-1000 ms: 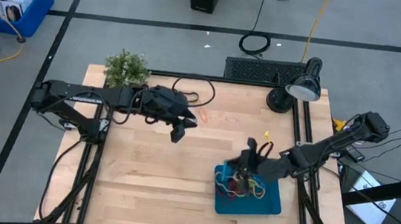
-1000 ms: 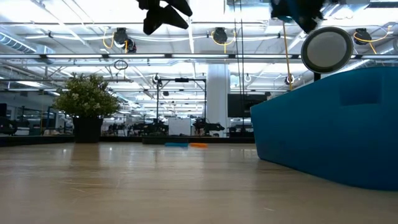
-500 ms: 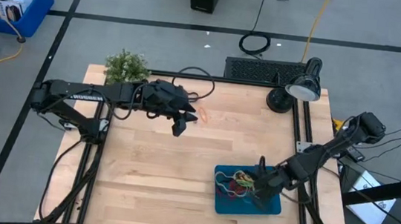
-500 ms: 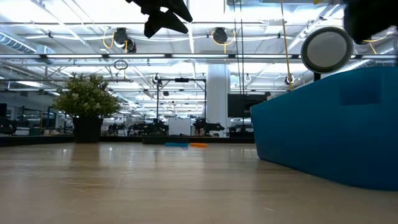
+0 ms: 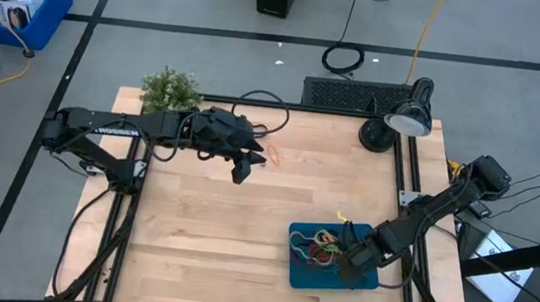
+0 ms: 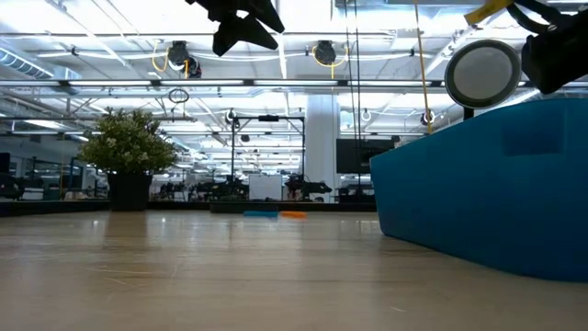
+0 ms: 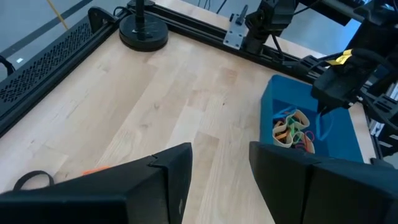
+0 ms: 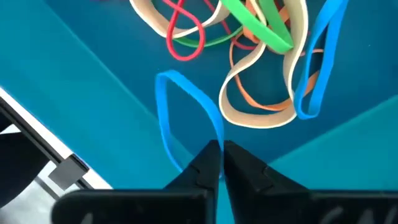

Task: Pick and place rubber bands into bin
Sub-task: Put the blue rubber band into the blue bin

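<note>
We have a tangle of rubber bands already in the teal bin, right gripper fingers pinching a blue band over it, left gripper spread above the bench, orange band left.

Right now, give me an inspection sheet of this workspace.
Surface: wooden table, mostly bare.
Job's things: rubber bands piled in the teal bin; an orange band lies on the table by the left gripper.
Clutter: potted plant, desk lamp.
Grippers: left gripper open, above the table; right gripper shut on a blue band in the bin.
Cables: black cable at the far edge.
Surroundings: blue crate on the floor.
</note>
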Available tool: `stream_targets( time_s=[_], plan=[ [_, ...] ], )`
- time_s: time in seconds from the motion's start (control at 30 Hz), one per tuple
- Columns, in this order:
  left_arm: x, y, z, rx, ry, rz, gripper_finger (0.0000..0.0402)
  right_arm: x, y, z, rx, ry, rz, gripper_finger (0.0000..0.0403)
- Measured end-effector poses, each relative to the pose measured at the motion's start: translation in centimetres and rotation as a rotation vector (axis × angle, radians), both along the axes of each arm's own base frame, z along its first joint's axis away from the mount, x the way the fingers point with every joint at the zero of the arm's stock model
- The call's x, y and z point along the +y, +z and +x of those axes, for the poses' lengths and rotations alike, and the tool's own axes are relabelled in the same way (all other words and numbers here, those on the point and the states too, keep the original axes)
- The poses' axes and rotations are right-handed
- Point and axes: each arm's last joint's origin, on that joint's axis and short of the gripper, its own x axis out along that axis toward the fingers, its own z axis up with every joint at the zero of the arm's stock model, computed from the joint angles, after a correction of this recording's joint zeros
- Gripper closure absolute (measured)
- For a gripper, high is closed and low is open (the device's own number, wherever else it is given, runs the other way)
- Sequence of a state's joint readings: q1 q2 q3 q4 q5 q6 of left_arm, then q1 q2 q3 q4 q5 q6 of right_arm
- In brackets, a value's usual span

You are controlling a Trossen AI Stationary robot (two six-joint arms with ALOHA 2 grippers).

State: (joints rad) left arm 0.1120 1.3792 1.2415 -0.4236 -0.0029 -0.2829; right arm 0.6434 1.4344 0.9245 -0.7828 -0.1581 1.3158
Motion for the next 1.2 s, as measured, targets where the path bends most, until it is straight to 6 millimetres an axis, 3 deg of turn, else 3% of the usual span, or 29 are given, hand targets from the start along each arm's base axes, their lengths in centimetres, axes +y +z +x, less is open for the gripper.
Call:
stream_targets(
  time_s=[0.2, 0.47, 0.6, 0.9, 1.2],
  plan=[
    [0.0, 0.0, 0.0, 0.001, 0.000, 0.000, 0.0236, 0.0, 0.0, 0.0, -0.011, -0.009, -0.017, 0.0360],
    [0.0, 0.0, 0.0, 0.001, 0.000, 0.000, 0.0236, -0.1, 0.0, 0.0, -0.016, -0.007, -0.020, 0.0294],
    [0.0, 0.0, 0.0, -0.001, -0.010, 0.016, 0.0236, -0.6, 1.0, -0.1, -0.068, -0.030, -0.018, 0.0273],
    [0.1, 0.0, 0.0, 0.004, -0.012, 0.082, 0.0236, -3.3, 5.6, 0.3, -0.525, -0.107, -0.145, 0.0270],
    [0.2, 0.0, 0.0, 0.017, -0.002, 0.111, 0.0236, -5.0, 9.4, 1.9, -0.977, -0.032, -0.474, 0.0272]
  ],
)
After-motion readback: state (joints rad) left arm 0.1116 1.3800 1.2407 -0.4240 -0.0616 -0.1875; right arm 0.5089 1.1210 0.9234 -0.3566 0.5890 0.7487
